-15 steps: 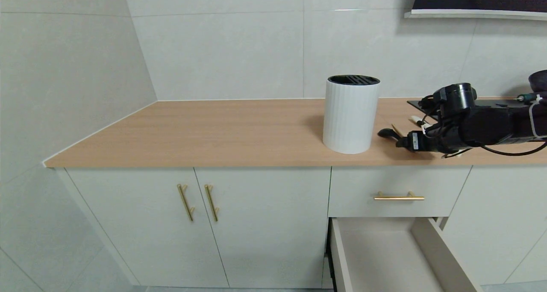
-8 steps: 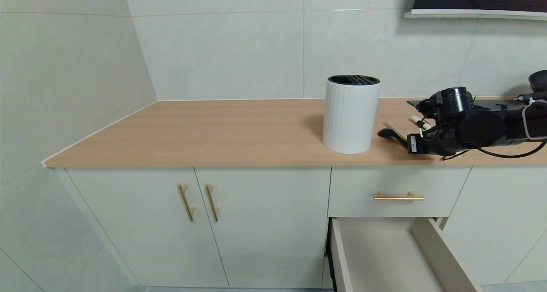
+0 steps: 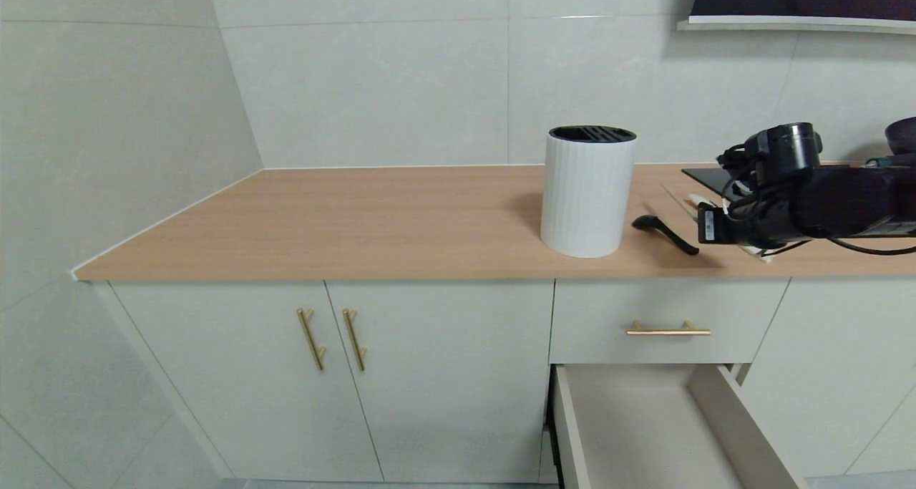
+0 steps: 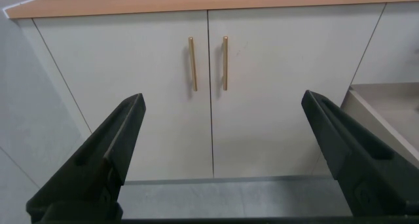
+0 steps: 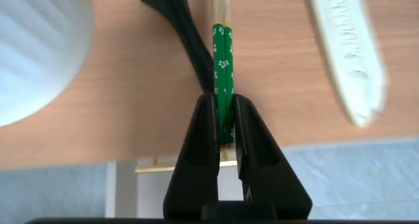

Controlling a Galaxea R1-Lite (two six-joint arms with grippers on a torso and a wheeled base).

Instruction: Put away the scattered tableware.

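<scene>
A pair of green chopsticks (image 5: 222,54) with white flower print is clamped in my right gripper (image 5: 224,105), which is shut on them near their green ends. In the head view that gripper (image 3: 710,225) hangs just above the counter, right of the white ribbed holder (image 3: 588,192), and the chopsticks (image 3: 680,202) slant up toward the wall. Under them a black spoon (image 3: 662,231) lies on the wood (image 5: 180,27). A white utensil (image 5: 347,47) rests beside it. My left gripper (image 4: 222,103) is open, low down in front of the cabinet doors.
The wooden counter (image 3: 372,217) stretches bare to the left of the holder. Below the right gripper a lower drawer (image 3: 644,432) is pulled out. A black slab (image 3: 708,175) lies at the back right. Gold door handles (image 4: 208,63) face the left gripper.
My right gripper has risen and drawn back to the right with the chopsticks, uncovering the black spoon's handle. The holder and spoon have stayed put.
</scene>
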